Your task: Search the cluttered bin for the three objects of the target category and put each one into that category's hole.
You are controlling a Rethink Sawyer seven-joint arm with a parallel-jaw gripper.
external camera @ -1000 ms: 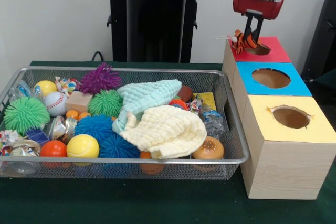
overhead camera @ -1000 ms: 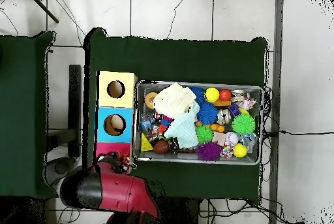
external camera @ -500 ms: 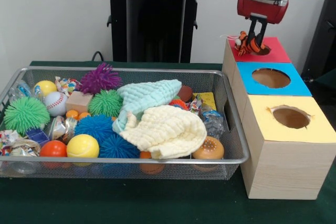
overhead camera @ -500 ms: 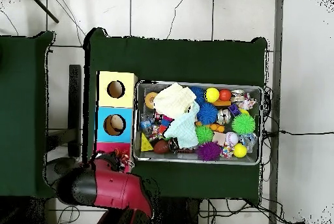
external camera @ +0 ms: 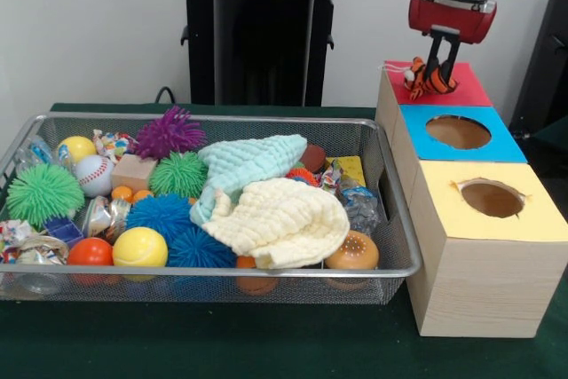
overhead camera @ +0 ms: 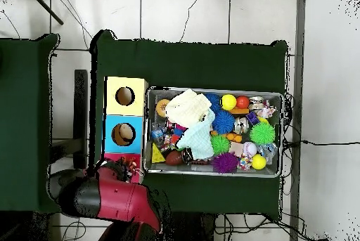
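The gripper (external camera: 435, 70) hangs over the red-topped box (external camera: 461, 86) at the far right of the front view, its black fingers (external camera: 433, 58) pinched on a small orange striped plush tiger (external camera: 427, 79). The toy sits between the fingertips and hangs just below them, over the red top; whether it touches that surface cannot be told. In the overhead view the arm covers most of the red box. Nearer, touching in a row, stand the blue-topped box (external camera: 497, 144) and the yellow-topped box (external camera: 532, 219), each with a round hole. To the left lies the wire mesh bin (external camera: 204, 274), crowded with spiky balls, smooth balls, a baseball (external camera: 94, 174), a cream cloth (external camera: 282, 219) and a pale green cloth (external camera: 248, 162).
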